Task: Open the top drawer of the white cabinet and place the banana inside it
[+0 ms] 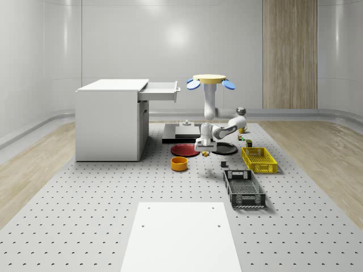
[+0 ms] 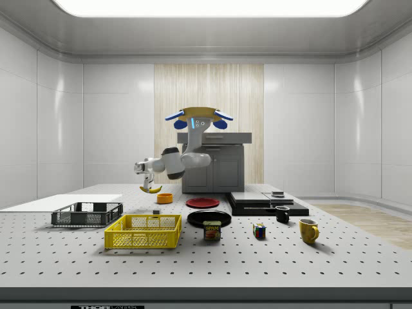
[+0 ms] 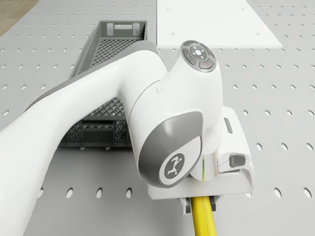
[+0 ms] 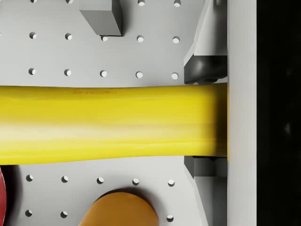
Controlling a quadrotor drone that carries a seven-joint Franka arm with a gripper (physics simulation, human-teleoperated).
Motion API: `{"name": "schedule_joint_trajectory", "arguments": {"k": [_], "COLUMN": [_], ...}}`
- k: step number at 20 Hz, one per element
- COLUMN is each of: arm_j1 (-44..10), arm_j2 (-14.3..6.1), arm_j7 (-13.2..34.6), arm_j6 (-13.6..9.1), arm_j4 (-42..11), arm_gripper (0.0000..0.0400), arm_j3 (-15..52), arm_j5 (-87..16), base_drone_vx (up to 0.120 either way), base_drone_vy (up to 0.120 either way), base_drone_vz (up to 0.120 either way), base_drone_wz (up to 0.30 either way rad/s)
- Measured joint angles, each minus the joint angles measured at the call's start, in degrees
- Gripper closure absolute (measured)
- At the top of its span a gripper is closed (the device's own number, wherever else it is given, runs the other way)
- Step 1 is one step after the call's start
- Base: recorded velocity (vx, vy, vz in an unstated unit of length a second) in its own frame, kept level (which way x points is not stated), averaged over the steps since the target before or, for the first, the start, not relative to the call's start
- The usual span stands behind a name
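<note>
The white cabinet [image 1: 110, 122] stands on the table at the whole-scene view's left, its top drawer [image 1: 161, 90] pulled open. The drone [image 1: 210, 82] hovers just right of that drawer, above the plates; it is also in the side view [image 2: 198, 117]. Its arm bends down to the gripper [image 1: 204, 147], which is shut on the yellow banana [image 2: 151, 189] and holds it a little above the table. In the wrist view the banana [image 4: 108, 125] lies crosswise between the two fingers [image 4: 207, 68]. The drone view has the gripper [image 3: 201, 201] with the banana [image 3: 204, 219] sticking out below the hand.
Under the gripper are an orange bowl [image 1: 179, 164], a red plate [image 1: 185, 149] and a black plate [image 1: 224, 148]. A yellow basket [image 1: 258, 159] and a dark grey crate [image 1: 243, 187] lie to the right. A white panel [image 1: 181, 238] is at the front, a black platform [image 1: 181, 133] behind.
</note>
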Motion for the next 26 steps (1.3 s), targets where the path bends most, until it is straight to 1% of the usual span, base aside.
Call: {"name": "schedule_joint_trajectory", "arguments": {"k": [2, 26], "arm_j1": [0.00, 0.18], "arm_j2": [-0.19, -1.61], "arm_j7": [0.00, -0.11], "arm_j6": [0.06, 1.15], "arm_j4": [-0.03, -0.06], "arm_gripper": [0.0207, 0.0207], "arm_j3": [-0.17, -0.33], "arm_j5": [-0.24, -1.17], "base_drone_vx": [0.000, -0.120], "base_drone_vy": [0.000, 0.000], "base_drone_vz": [0.120, 0.120], "base_drone_wz": [0.000, 0.000]}}
